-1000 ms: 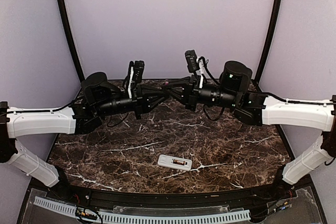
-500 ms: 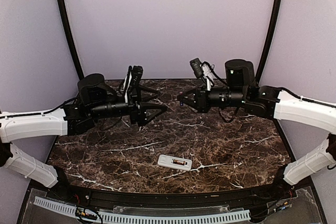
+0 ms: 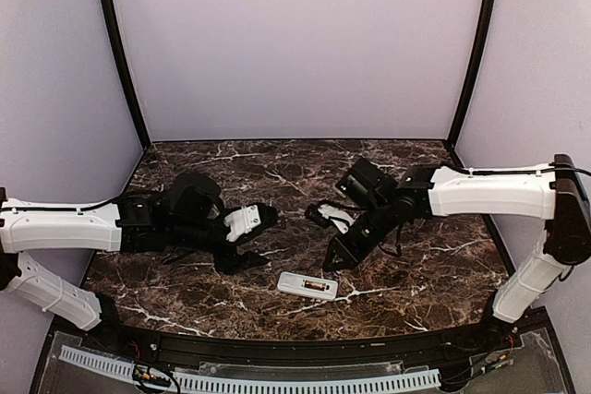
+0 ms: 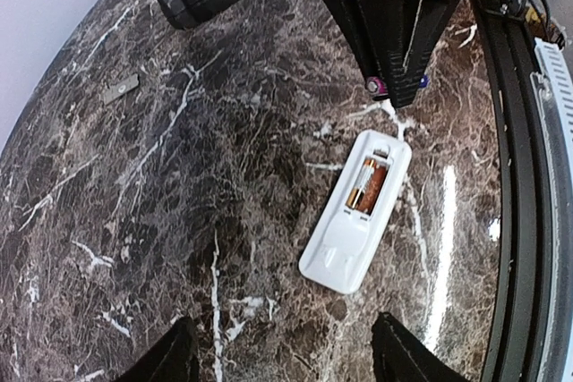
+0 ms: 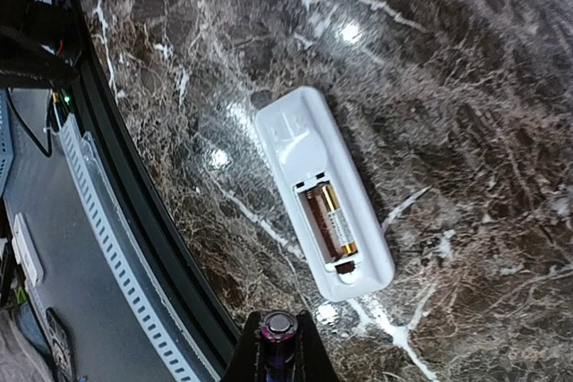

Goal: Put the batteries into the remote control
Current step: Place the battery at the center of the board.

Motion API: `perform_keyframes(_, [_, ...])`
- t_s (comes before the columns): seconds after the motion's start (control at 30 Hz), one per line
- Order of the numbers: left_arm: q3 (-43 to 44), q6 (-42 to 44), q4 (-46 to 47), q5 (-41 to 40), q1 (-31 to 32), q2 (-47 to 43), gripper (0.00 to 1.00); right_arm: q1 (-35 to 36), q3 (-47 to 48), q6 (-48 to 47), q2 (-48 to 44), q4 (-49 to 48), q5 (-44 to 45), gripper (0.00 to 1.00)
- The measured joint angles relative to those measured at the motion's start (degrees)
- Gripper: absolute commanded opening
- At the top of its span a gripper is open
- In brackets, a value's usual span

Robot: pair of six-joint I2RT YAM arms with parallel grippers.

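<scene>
The left gripper (image 3: 269, 237) hangs low over the marble table (image 3: 443, 269), jaws apart and empty, probably held clear so the other arm can work. Right of it the remote control (image 3: 307, 285) lies bay-up near the front edge, with only one battery seated and the slot beside it empty. The right gripper (image 3: 333, 262), fingers pinched on a battery, points at the remote's end, likely to put that battery into the empty slot. Only the left wrist view shows the small grey cover (image 4: 121, 89), lying well apart. The wrist views alone resolve the bay.
</scene>
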State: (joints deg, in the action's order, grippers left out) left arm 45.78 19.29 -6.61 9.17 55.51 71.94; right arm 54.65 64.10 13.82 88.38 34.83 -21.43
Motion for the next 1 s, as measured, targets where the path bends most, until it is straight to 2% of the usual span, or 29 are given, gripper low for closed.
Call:
perform_keyframes(0.23, [-2.25,1.88,-2.34,-2.71,0.00,0.04,0.67,2.49,7.56,-2.82,10.14,3.45,-3.65,0.00])
perform_keyframes(0.4, [-3.08,3.02,-2.45,-3.15,0.00,-1.49,0.67,2.71,8.46,-2.95,11.89,5.64,-2.60,0.00])
perform_keyframes(0.73, [-3.93,4.11,-1.64,-3.02,0.00,-2.25,0.70,-2.47,2.51,6.01,4.90,12.20,9.01,0.00])
perform_keyframes(0.87, [-3.98,4.15,-1.62,-2.93,0.00,-2.54,0.71,-4.57,1.16,9.20,5.97,14.73,13.88,0.00])
perform_keyframes(1.0, [-3.98,4.22,-1.62,-2.91,0.00,-2.58,0.71,-5.07,1.14,10.23,10.82,15.63,16.87,0.00])
